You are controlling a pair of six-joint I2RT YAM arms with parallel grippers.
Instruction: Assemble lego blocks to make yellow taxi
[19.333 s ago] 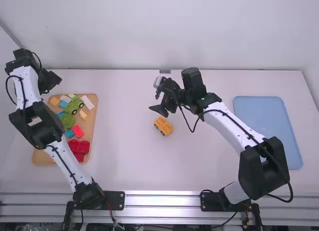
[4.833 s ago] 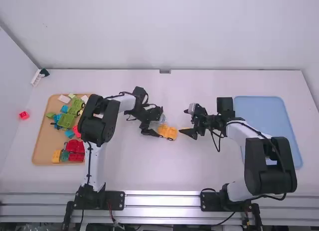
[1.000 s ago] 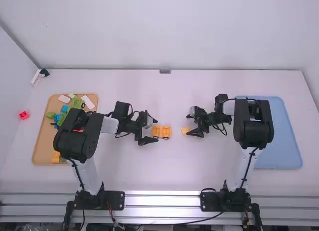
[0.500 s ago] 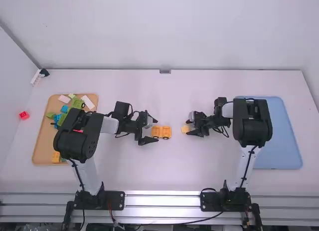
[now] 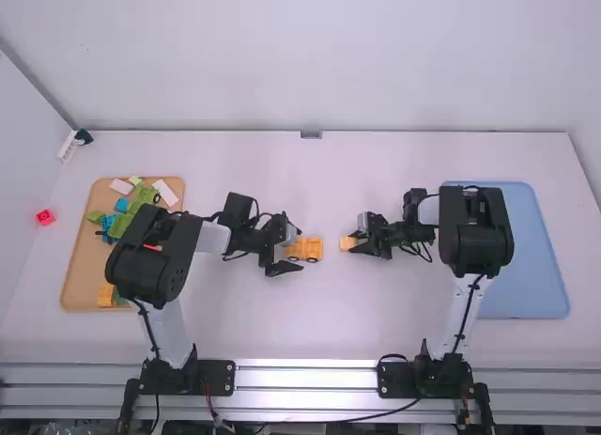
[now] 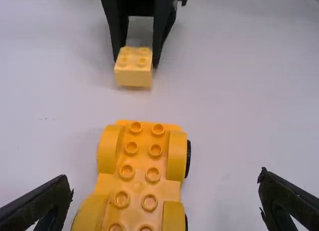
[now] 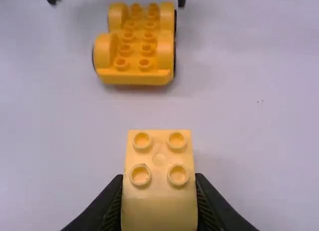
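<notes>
My left gripper (image 5: 289, 254) stands open around the rear part of the yellow wheeled base (image 5: 308, 250), which rests upright on the table. In the left wrist view the fingers of my left gripper (image 6: 167, 193) are wide apart, with the studded base (image 6: 142, 166) between and beyond them. My right gripper (image 5: 354, 240) is a short way to the right, shut on a light yellow block (image 5: 346, 243). In the right wrist view the right gripper (image 7: 159, 203) pinches this block (image 7: 159, 156) by its sides, studs up; the block and base are apart.
A wooden tray (image 5: 73, 271) with green, blue, red and yellow pieces is at the left, partly under the left arm. A blue tray (image 5: 540, 256) lies at the right under the right arm. A red block (image 5: 45, 217) sits at the far left.
My right gripper has taken hold of the light yellow block. The left gripper has moved far right, to stand around the base.
</notes>
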